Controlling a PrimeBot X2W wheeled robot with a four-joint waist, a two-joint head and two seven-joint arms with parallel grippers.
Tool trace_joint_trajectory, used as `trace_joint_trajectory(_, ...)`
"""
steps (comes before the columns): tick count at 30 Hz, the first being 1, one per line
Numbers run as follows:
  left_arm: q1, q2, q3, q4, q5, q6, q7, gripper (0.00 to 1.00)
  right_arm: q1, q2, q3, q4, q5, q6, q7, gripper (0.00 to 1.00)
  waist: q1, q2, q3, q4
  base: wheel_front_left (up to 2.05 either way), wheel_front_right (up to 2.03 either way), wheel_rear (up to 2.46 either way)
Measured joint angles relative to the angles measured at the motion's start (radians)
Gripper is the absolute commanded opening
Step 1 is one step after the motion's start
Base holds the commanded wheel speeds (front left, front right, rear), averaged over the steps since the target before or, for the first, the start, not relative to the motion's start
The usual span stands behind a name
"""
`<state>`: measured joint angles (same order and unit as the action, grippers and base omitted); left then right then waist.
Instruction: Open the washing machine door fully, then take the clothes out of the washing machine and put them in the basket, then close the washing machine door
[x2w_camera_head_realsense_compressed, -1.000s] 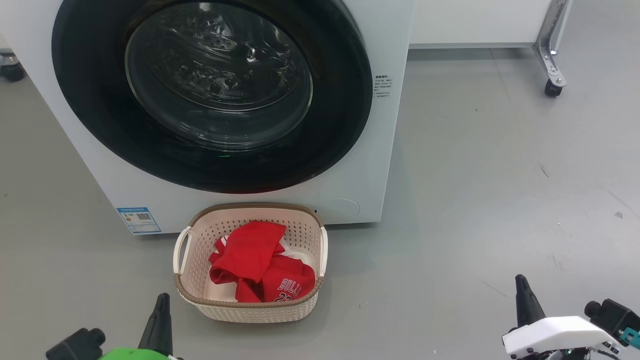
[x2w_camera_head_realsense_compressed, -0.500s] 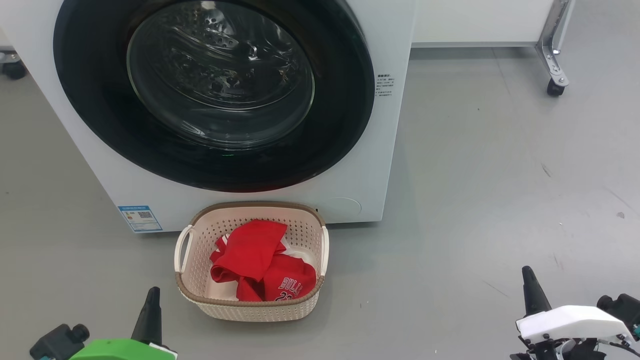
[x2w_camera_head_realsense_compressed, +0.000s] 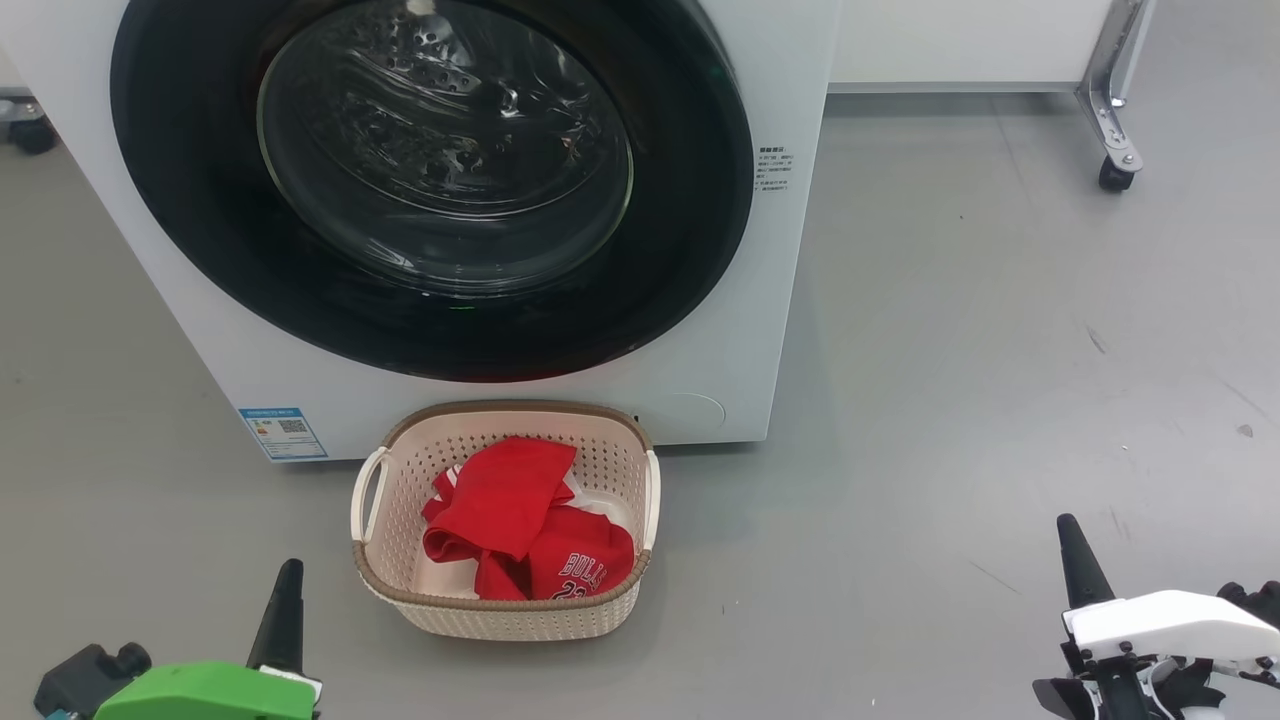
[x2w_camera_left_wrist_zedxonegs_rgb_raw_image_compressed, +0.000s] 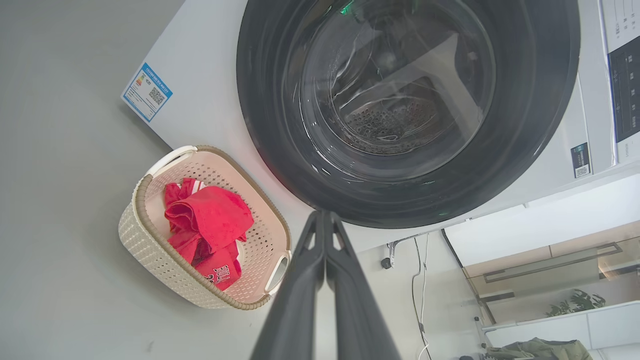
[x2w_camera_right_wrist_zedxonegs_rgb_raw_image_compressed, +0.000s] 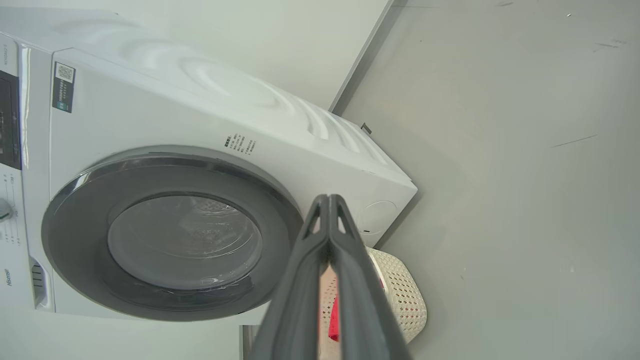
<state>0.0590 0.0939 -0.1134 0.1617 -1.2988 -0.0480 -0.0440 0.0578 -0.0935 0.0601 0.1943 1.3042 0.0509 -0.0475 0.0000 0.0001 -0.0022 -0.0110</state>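
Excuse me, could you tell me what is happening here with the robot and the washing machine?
The job looks about finished. The white front-loading washing machine has its round glossy black door shut, and the bright red fabric clothes lie in the small cream perforated plastic basket in front of it. The robot's left hand and right hand are both shut and empty, apart from the basket on either side.

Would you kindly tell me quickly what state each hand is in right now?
Left hand: closed, holding nothing.
Right hand: closed, holding nothing.
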Motion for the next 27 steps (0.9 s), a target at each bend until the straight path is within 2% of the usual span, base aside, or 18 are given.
trace_joint_trajectory(27,-0.067,0.010,0.058,0.057,-0.300,-0.047,0.044,0.00,-0.076,-0.005,-0.067,0.040,0.289,0.044,0.053,0.00,0.0000,0.0000,0.005,0.008,0.00,0.00,0.00)
